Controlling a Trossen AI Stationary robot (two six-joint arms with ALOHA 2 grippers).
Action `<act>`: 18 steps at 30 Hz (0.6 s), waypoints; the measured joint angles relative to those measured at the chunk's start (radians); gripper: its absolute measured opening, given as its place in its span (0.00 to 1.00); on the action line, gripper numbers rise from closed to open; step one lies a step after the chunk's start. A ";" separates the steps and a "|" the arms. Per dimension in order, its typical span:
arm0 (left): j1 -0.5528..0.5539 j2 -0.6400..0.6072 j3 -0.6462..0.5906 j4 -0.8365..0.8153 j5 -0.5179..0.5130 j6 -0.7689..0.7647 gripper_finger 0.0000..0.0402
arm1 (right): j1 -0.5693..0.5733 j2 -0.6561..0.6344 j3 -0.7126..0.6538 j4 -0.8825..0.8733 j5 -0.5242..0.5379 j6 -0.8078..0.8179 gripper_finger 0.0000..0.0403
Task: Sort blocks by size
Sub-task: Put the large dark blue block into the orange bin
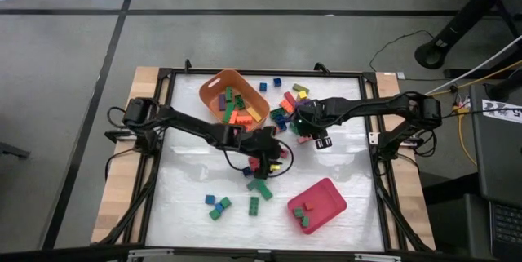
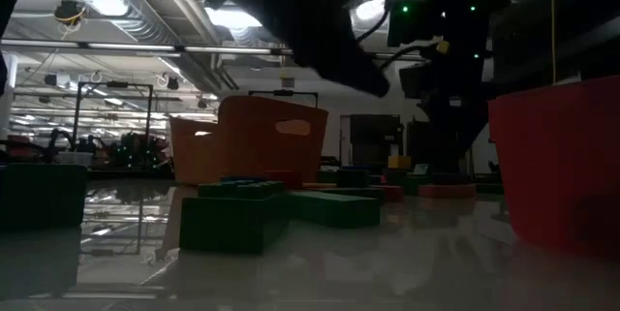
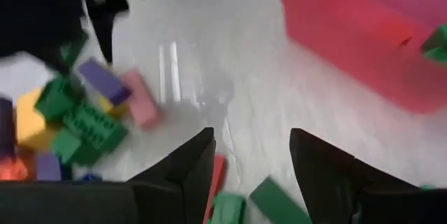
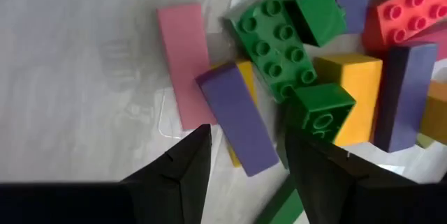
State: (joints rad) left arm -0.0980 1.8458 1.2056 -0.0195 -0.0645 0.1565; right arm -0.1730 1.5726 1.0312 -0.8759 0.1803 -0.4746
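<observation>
The blocks (image 1: 285,111) lie heaped at the table's twelve o'clock. Right gripper (image 4: 241,155) hovers there, fingers apart, empty; left gripper (image 3: 251,161) likewise mid-table. Light, stiff, probably slick plastic: pinch the long flat sides.

blocks (image 1: 287,108): mixed colours, long and square | heaped mid-table | strays scattered nearer the front edge
</observation>
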 joint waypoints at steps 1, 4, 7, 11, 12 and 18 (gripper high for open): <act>0.006 0.000 -0.011 -0.003 0.001 -0.006 0.43 | -0.009 0.000 -0.003 0.003 -0.008 -0.004 0.45; 0.019 -0.003 -0.034 -0.001 0.001 -0.012 0.43 | -0.037 0.000 -0.015 0.022 -0.039 -0.006 0.45; 0.024 -0.003 -0.041 -0.002 0.001 -0.016 0.43 | -0.070 0.000 -0.036 0.034 -0.107 -0.007 0.45; 0.023 -0.003 -0.041 0.002 0.002 0.006 0.43 | -0.097 0.000 -0.071 0.073 -0.130 -0.011 0.45; 0.023 -0.003 -0.041 0.002 0.002 0.007 0.43 | -0.099 0.000 -0.078 0.082 -0.129 -0.018 0.45; 0.023 -0.003 -0.041 0.001 0.002 0.003 0.43 | -0.098 0.002 -0.117 0.143 -0.131 -0.062 0.45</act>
State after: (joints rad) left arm -0.0746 1.8423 1.1648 -0.0183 -0.0628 0.1595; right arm -0.2707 1.5747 0.9138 -0.7331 0.0491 -0.5369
